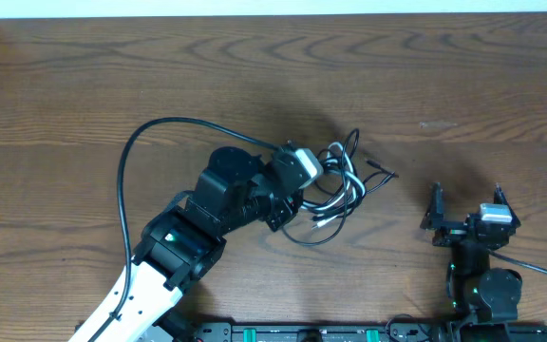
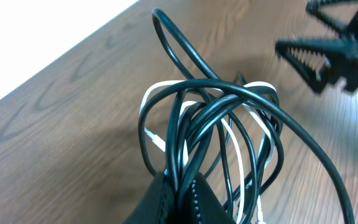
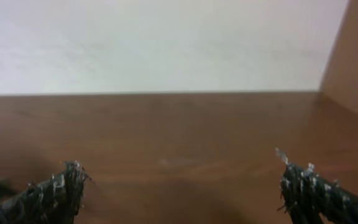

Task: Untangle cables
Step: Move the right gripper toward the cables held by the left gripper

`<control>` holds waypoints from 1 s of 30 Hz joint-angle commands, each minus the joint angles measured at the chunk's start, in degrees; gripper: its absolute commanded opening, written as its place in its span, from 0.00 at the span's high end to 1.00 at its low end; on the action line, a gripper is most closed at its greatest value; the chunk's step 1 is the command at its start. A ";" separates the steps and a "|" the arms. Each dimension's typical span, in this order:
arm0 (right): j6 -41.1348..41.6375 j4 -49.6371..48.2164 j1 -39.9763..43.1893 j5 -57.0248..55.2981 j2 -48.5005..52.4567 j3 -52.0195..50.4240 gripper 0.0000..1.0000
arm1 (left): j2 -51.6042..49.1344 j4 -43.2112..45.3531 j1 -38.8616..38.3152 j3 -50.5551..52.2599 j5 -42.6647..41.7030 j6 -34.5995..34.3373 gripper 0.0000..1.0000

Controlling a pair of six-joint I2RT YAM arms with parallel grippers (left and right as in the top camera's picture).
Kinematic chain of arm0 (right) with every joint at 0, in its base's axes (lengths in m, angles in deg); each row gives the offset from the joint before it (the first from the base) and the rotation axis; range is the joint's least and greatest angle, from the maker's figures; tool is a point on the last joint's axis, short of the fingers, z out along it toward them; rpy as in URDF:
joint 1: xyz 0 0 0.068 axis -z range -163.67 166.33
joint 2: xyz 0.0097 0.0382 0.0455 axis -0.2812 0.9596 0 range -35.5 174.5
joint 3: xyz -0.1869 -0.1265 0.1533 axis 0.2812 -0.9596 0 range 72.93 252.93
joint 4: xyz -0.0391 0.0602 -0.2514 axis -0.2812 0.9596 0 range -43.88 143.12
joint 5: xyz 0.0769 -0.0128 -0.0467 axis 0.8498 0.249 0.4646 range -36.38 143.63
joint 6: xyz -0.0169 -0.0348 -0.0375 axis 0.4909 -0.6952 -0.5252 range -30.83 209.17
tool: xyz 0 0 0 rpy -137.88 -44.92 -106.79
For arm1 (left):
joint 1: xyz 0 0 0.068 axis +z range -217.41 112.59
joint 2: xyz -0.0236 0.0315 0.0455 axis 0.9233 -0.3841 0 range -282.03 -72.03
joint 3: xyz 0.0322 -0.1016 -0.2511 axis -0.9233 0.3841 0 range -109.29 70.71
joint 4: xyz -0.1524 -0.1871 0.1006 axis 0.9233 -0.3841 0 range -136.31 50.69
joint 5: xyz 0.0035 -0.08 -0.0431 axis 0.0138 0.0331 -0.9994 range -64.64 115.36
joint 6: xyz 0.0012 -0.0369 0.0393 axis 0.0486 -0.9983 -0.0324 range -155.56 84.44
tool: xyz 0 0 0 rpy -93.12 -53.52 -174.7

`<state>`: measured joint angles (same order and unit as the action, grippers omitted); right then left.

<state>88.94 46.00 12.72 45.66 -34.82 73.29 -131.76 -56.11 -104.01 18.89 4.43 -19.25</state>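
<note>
Across the table, my left hand is clenched on the cables at mid-table, and my right hand hangs released beside them. I judge the separating barely begun. Next, the right hand should pinch one white cable loop and draw it clear.

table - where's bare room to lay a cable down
Bare: the whole far strip of table beyond the cables, and the patch beyond the open right gripper. Crowded: the middle, where the left gripper is shut on the cables.
</note>
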 commanded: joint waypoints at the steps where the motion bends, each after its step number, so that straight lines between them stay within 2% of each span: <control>1: 1.07 -3.65 -0.13 11.23 -0.31 -0.04 0.01 | 0.92 2.95 -0.13 -1.97 -1.22 -9.81 0.93; 3: 2.78 -4.74 -0.13 16.59 -0.31 0.46 0.01 | 0.92 3.85 -0.13 -1.97 -1.86 -13.03 0.92; 8: 12.33 -0.83 -0.13 25.24 0.50 5.60 0.01 | 1.03 3.89 -0.13 -1.97 -9.07 -13.16 0.92; 14: 13.51 13.75 -0.13 28.50 6.71 18.40 0.01 | 1.11 3.85 -0.07 -1.97 -9.57 -10.60 0.93; 17: 13.49 20.52 -0.13 30.12 12.72 27.04 0.01 | 1.31 3.76 -0.07 -1.97 -9.53 -10.60 0.92; 19: 13.46 24.11 -0.13 35.06 18.73 34.01 0.01 | 1.33 4.20 0.44 -1.97 -9.53 -10.60 0.93; 22: 12.81 23.85 -0.13 44.30 23.76 38.32 0.01 | 1.36 4.20 1.07 -1.97 -9.84 -10.64 0.93; 25: 14.25 19.23 -0.13 52.74 27.30 39.60 0.01 | 1.62 4.04 1.18 -1.97 -13.81 -10.12 0.92; 29: 16.35 14.82 -0.13 57.29 28.96 39.60 0.01 | 2.58 3.58 1.18 -1.97 -21.94 -1.03 0.93; 30: 16.31 14.58 -0.13 57.46 29.14 39.60 0.06 | 2.91 3.58 1.18 -1.97 -23.06 1.20 0.93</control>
<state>103.50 61.47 12.72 96.08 -6.20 111.89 -130.99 -52.90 -103.03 18.89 -10.30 -26.15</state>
